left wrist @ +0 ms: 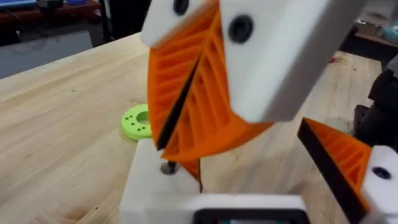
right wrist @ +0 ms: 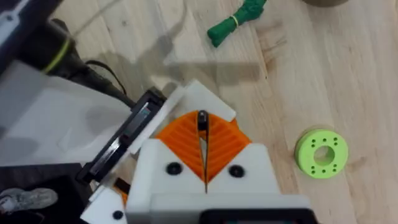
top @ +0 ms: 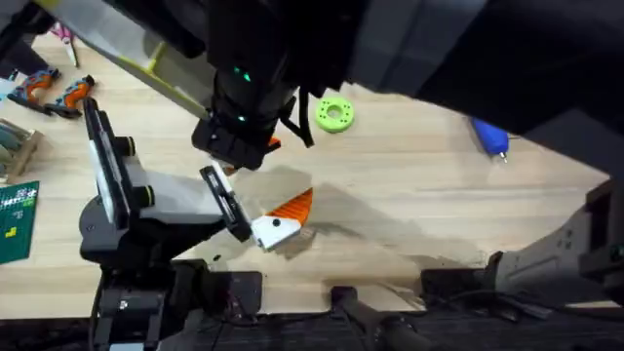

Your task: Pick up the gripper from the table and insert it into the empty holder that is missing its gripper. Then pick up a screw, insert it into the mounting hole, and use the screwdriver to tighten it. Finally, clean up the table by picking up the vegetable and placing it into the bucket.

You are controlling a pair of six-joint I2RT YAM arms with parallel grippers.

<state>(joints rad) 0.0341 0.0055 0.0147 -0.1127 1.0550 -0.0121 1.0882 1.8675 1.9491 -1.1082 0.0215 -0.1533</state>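
Left wrist view: the left claw (left wrist: pixel 242 155) stands open, its two fingers well apart. One finger carries an orange ribbed tip (left wrist: pixel 339 158). The other ends in the holder (left wrist: pixel 152 186), a white block with the orange gripper fitted in it. A sliver of orange shows just behind that block; it is part of the fitted gripper.

The right claw (right wrist: pixel 203 134) reaches across from above and sits directly over the holder. Its orange pads (right wrist: pixel 221 146) are pressed together on a small dark screw (right wrist: pixel 202 120), pinched at the pad tips. In the left wrist view the screw (left wrist: pixel 168 167) touches the top of the white block.

In the overhead view the left claw (top: pixel 283 219) is held well above the bench (top: pixel 409 195), near its front edge, and the dark right arm (top: pixel 244 97) covers the area just behind it.

The bench is pale wood with visible grain.

- Screwdriver (top: pixel 490 136): blue, lying on the bench far to the right, well apart from both claws.
- Green ring (top: pixel 334 114): flat on the bench, near the right arm.
- Vegetable (right wrist: pixel 236 22): green, lying on the bench beyond the left claw.
- Orange-handled pliers (top: pixel 58 93): at the far left edge.
- Green board (top: pixel 18 219): at the left edge, beside the left arm's base.
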